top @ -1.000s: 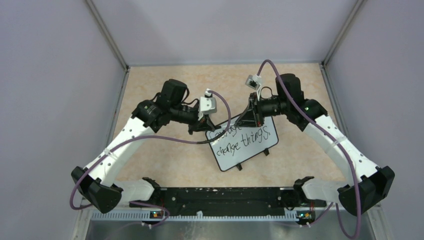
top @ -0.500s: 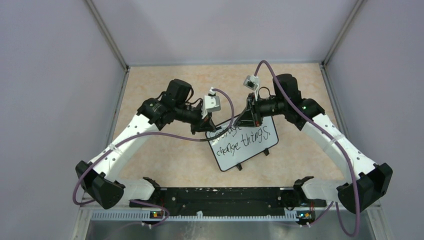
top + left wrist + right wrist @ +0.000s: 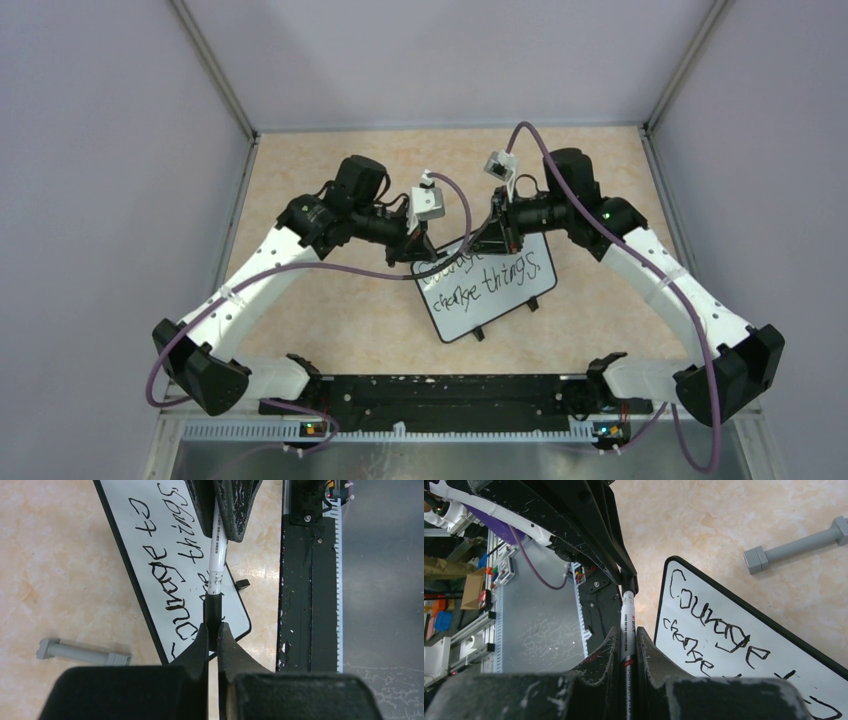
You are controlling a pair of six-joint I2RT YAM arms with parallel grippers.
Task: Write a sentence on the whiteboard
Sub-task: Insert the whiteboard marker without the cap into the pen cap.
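Your L hand [image 3: 212,629] is pinched shut on the marker [image 3: 218,555] 's black cap [image 3: 213,607]. Your R hand [image 3: 626,632] is clamped on its white part. Under them, the whiteboard [image 3: 500,300] w/ the sentence [image 3: 485,277] lies on the bench [image 3: 330,310]. Pale walls [image 3: 440,60] behind.

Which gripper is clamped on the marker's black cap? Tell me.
The left gripper: it closes on the black cap, while the right gripper holds the marker's white barrel.

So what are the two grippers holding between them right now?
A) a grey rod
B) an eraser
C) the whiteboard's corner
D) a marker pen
D: the left gripper is shut on the black end and the right gripper on the white barrel of one marker pen, as both wrist views show.
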